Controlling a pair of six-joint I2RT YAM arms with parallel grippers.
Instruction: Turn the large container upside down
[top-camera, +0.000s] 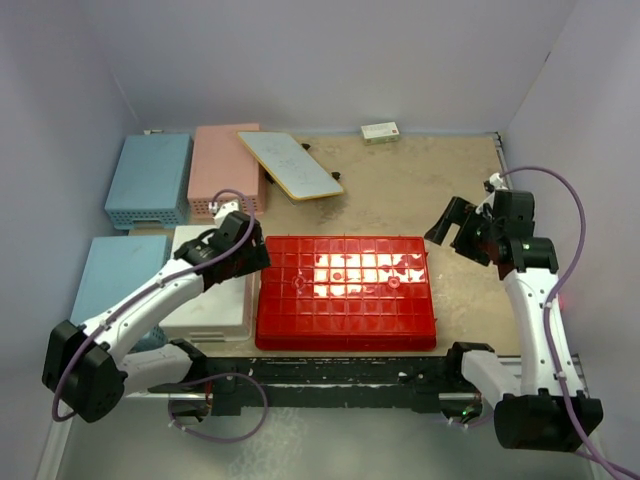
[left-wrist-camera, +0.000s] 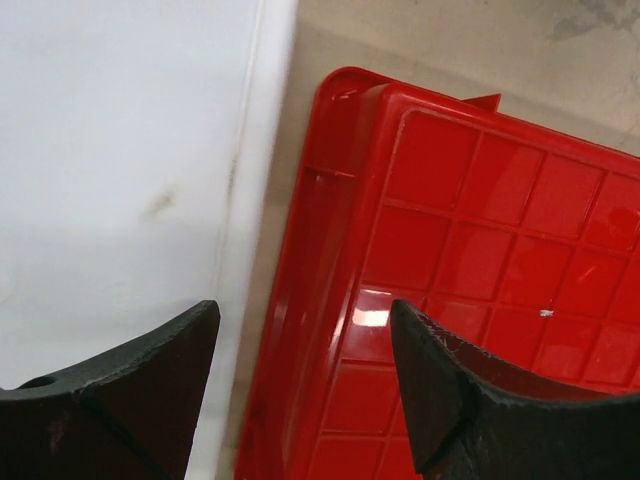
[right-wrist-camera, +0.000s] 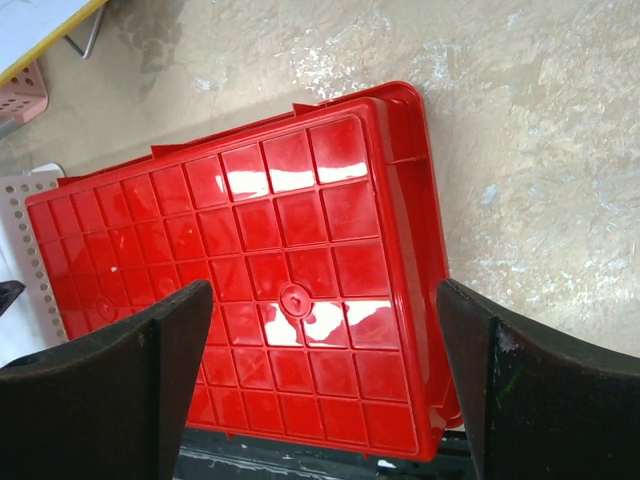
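Top view: the large container (top-camera: 345, 293), a big bright red rectangular plastic bin, lies flat on the tan bench (top-camera: 420, 190), grid-ribbed underside up, rim down. It sits between the arms, just right of the left claw (top-camera: 248, 250) and down-left of the right claw (top-camera: 452, 228), which hangs clear of it. The left claw is part open, the right one wide, and both hold nothing.

Left wrist: left claw (left-wrist-camera: 300, 325) part open, empty. The bin's corner and ribbed base lie ahead of it, running under the finger on the view's right. A white plastic basket (left-wrist-camera: 120, 150) fills the area ahead of the other finger. Whether it touches the bin's rim or sits just beside it, can't tell.

Right wrist: right claw (right-wrist-camera: 322, 300) wide, empty, above the bin. The ribbed base fills the gap between the fingers, with bare bench beyond the finger on the view's right.

Status call: flip looks done. Underside up, resting level, nothing gripping it. Next, as I read it, is pushing the bin to the right with the left arm. Can't confirm the rim seats flat along the near edge.
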